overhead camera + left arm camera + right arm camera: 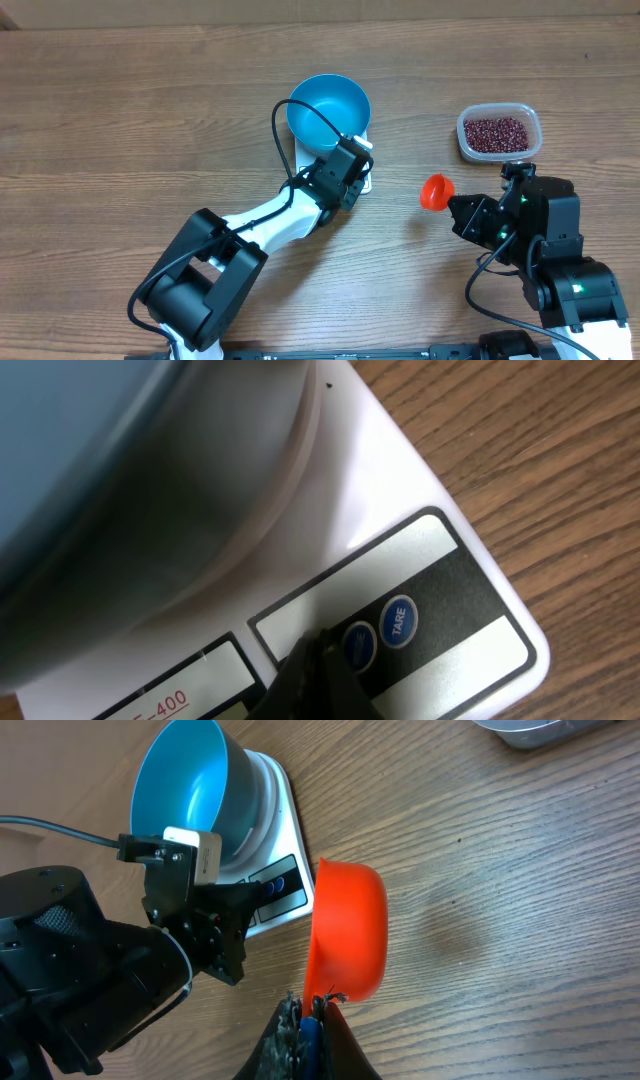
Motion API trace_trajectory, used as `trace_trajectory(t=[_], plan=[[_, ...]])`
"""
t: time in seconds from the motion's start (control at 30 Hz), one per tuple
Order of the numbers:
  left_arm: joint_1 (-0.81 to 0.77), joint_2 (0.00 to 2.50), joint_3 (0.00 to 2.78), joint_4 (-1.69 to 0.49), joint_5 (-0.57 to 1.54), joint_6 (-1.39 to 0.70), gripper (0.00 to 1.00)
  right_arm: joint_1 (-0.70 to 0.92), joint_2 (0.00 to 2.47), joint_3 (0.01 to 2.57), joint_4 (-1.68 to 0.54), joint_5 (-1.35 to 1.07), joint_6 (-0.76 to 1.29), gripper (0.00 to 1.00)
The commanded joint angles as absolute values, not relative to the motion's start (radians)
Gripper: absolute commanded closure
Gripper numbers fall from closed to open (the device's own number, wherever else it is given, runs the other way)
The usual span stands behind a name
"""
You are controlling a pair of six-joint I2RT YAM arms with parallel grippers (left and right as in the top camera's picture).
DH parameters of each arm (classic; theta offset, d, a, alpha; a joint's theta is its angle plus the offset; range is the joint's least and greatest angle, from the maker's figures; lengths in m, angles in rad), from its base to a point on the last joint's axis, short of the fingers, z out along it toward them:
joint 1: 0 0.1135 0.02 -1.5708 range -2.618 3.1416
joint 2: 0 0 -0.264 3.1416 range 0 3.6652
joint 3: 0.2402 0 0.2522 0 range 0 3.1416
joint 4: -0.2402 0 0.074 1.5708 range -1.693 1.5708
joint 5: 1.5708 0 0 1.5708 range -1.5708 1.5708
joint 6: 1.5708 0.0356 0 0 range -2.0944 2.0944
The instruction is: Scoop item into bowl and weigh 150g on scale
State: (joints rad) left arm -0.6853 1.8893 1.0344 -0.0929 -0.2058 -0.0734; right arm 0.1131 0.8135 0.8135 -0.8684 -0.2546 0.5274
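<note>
The right gripper (308, 1012) is clamped on the handle of the orange scoop (350, 930). The left gripper (318, 655), jaws together, rests its tip beside the TARE button (399, 621) on the scale (395, 485), which carries the empty blue bowl (328, 112). Farthest, the beans (497, 132) fill the clear tub (464, 140). They look light, loose and likely to roll, so they are better scooped than pinched.
</note>
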Motion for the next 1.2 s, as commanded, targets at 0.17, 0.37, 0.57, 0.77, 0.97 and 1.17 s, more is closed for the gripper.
trace_trajectory(t=[0.17, 0.37, 0.57, 0.77, 0.97, 1.17], plan=[[-0.687, 1.924, 1.033, -0.092, -0.212, -0.055, 0.96, 0.117, 0.811, 0.846, -0.866, -0.244, 0.527, 0.96], [-0.686, 1.924, 1.033, -0.093, -0.214, -0.055, 0.96, 0.117, 0.811, 0.846, -0.866, -0.244, 0.527, 0.96], [-0.686, 1.924, 1.033, -0.104, -0.255, -0.056, 0.96, 0.117, 0.811, 0.846, -0.866, -0.244, 0.527, 0.96], [-0.687, 1.924, 1.033, -0.104, -0.254, -0.056, 0.96, 0.117, 0.811, 0.846, -0.867, -0.244, 0.530, 0.96], [-0.687, 1.924, 1.033, -0.104, -0.253, -0.056, 0.96, 0.117, 0.811, 0.846, -0.867, -0.244, 0.530, 0.96], [-0.687, 1.924, 1.033, -0.103, -0.234, -0.056, 0.96, 0.117, 0.811, 0.846, -0.867, -0.244, 0.530, 0.96]])
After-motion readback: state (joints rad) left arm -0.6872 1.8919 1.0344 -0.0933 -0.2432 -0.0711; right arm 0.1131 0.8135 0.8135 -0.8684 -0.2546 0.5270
